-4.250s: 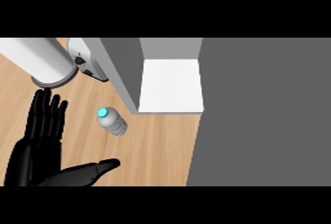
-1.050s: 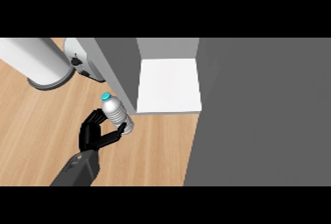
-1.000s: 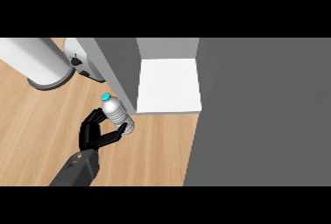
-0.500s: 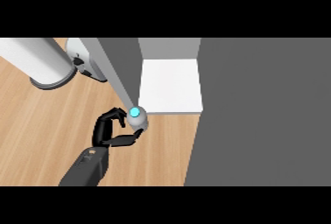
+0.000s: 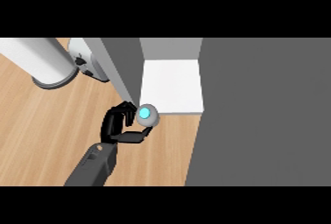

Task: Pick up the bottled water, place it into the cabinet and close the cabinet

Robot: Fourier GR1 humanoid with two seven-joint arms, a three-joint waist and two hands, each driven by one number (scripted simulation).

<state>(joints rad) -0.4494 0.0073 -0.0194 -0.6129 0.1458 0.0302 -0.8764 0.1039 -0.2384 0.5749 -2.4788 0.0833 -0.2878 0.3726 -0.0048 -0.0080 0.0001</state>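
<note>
Head view: left hand [image 5: 119,127] fingers curled round bottled water [image 5: 146,114], beside cabinet [image 5: 171,87].

There is only one view: from the head, looking steeply down on the wooden counter [image 5: 45,131] and the cabinet [image 5: 171,85], quite near.

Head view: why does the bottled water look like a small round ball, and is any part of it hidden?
In the head view the bottled water is seen nearly end-on, blue cap toward the camera, so its body is foreshortened; the left hand's fingers curl round its left side and cover part of it.
</note>
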